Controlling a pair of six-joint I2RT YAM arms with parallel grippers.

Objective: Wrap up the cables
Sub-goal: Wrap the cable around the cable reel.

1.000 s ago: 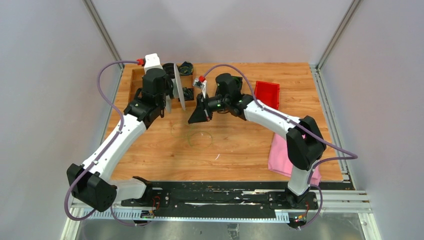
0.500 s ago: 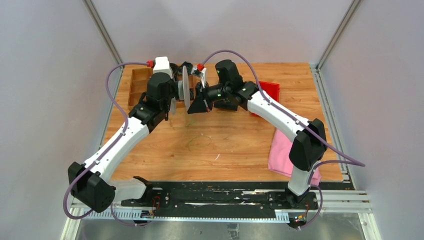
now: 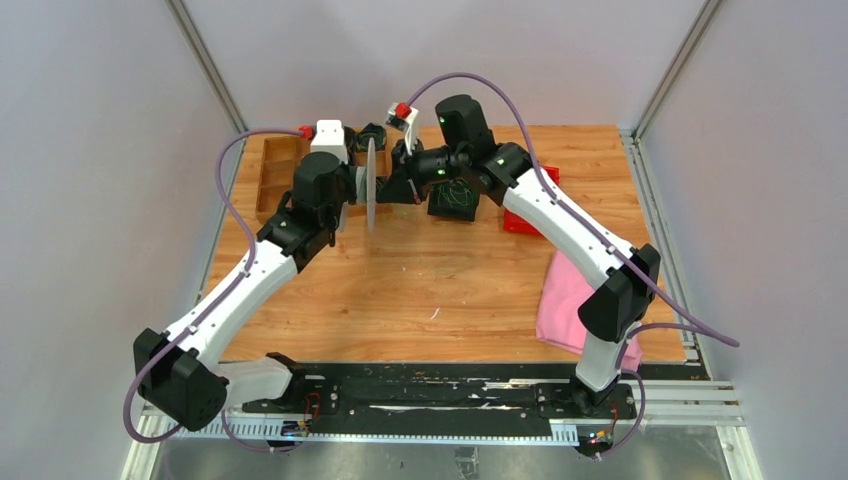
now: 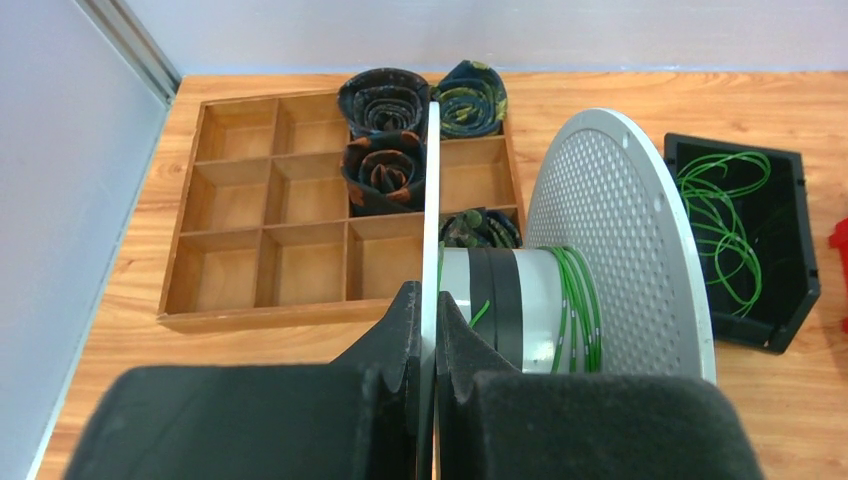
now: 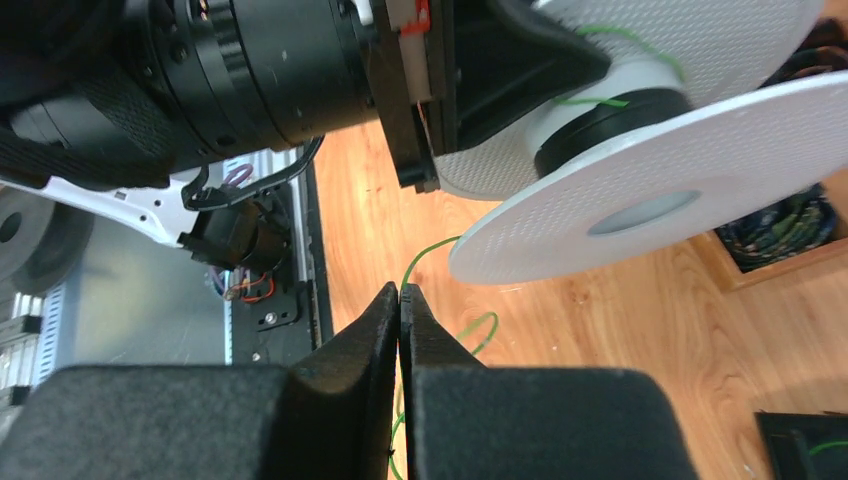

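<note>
Left gripper (image 4: 428,330) pinches the thin rim of the grey spool's (image 4: 620,230) near flange, jaws closed on it. Since a second ago it has held the spool nearly still beside the wooden tray's (image 4: 250,318) right edge. Right gripper (image 5: 400,300) has risen, and the loose loop that lay in the middle of the table (image 3: 450,290) is no longer on the wood.

Several turns of green cable (image 4: 578,305) sit on the spool's hub. A strand curves from beside the spool down between the right gripper's fingers, which are pressed together on it, at the spool's 3 o'clock in the overhead view. More green loops lie in the black bin (image 4: 785,290), further toward 3 o'clock and now uncovered.

Dark rolled bundles (image 4: 385,95) fill some tray cells at the spool's 12 o'clock. Red bin (image 3: 547,177) and pink cloth (image 3: 565,300) lie toward 4 o'clock, partly under the right arm.
</note>
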